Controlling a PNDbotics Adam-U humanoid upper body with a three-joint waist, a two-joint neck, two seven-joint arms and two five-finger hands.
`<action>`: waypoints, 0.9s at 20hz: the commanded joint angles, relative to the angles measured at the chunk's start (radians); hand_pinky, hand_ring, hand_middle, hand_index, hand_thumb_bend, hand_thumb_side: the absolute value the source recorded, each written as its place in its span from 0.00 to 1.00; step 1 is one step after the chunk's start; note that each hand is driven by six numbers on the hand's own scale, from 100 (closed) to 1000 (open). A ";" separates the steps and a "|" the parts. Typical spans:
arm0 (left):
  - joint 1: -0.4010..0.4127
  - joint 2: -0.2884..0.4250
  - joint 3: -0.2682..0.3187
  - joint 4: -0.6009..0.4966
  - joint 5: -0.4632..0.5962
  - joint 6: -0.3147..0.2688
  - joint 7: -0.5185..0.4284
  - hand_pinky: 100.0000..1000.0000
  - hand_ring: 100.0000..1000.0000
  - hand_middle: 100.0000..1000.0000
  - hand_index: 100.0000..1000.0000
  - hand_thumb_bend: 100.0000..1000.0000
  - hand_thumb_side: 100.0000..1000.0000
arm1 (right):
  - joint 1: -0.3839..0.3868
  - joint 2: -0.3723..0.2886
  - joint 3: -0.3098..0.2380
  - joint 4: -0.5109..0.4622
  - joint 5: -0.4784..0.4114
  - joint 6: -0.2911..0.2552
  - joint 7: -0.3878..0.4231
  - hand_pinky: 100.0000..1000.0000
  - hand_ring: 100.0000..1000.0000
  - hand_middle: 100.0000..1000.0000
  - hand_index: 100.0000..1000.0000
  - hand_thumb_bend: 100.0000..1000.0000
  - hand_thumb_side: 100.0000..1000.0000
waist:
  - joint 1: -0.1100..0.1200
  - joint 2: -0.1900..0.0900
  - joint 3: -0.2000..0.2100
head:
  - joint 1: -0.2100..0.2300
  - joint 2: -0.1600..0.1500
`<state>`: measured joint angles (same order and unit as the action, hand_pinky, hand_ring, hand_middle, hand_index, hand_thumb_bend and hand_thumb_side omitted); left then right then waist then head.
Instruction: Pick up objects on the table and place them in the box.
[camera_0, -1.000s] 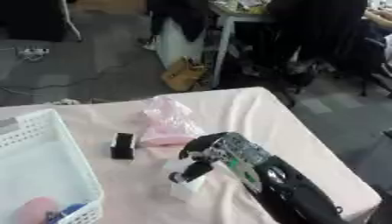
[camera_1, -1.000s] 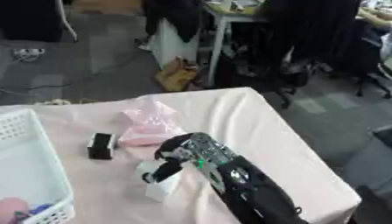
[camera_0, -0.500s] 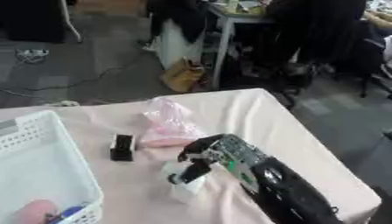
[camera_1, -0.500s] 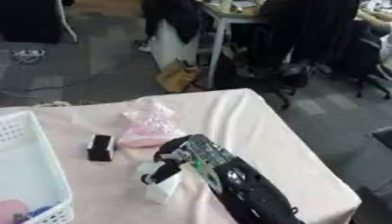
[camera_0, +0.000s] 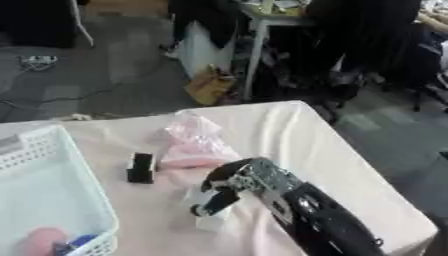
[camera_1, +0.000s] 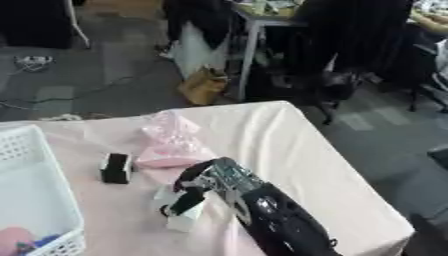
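Observation:
My right hand (camera_0: 238, 182) reaches in from the lower right, its fingers curled down round a small white box-like object (camera_0: 208, 210) on the pink tablecloth. A small black block (camera_0: 140, 167) lies to the left of it. A pink crinkled plastic bag (camera_0: 194, 141) lies just behind the hand. The white lattice basket (camera_0: 83, 200) stands at the left edge, with a pink thing (camera_0: 39, 241) and a blue thing (camera_0: 72, 244) inside. My left hand shows in no view.
The table's far edge and right corner (camera_0: 302, 105) drop off to a grey floor. Chairs, desks and a brown paper bag (camera_0: 210, 85) stand beyond it. Bare tablecloth (camera_0: 350, 170) lies right of my arm.
The hand stays over the white object, a little lower than before. The whole picture does not shift, so the camera has not moved; the objects on the table keep their places.

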<state>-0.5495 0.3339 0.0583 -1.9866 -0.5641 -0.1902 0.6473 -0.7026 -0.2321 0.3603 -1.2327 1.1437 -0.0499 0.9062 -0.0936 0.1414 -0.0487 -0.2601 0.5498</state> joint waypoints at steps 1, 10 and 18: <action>-0.021 0.005 0.005 -0.013 0.002 -0.003 0.001 0.85 0.94 0.81 0.85 0.00 0.79 | -0.013 -0.003 0.000 -0.002 0.006 -0.009 0.001 0.94 1.00 0.89 0.94 0.34 1.00 | 0.015 0.002 0.000 | -0.003 -0.004; -0.022 0.004 0.005 -0.013 0.001 -0.003 0.002 0.85 0.94 0.81 0.85 0.00 0.79 | -0.008 0.004 0.009 0.007 0.023 -0.024 0.001 0.94 1.00 0.89 0.93 0.33 1.00 | 0.012 0.001 0.001 | -0.003 -0.004; -0.024 0.002 0.005 -0.013 0.001 -0.005 0.003 0.85 0.94 0.81 0.86 0.00 0.79 | -0.009 0.005 0.011 0.020 0.039 -0.037 -0.014 0.93 1.00 0.89 0.93 0.33 1.00 | 0.014 0.005 0.002 | -0.005 -0.013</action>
<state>-0.5566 0.3264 0.0583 -1.9866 -0.5641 -0.1920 0.6490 -0.6975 -0.2160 0.3731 -1.2114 1.1711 -0.0828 0.8939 -0.0936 0.1420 -0.0468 -0.2610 0.5497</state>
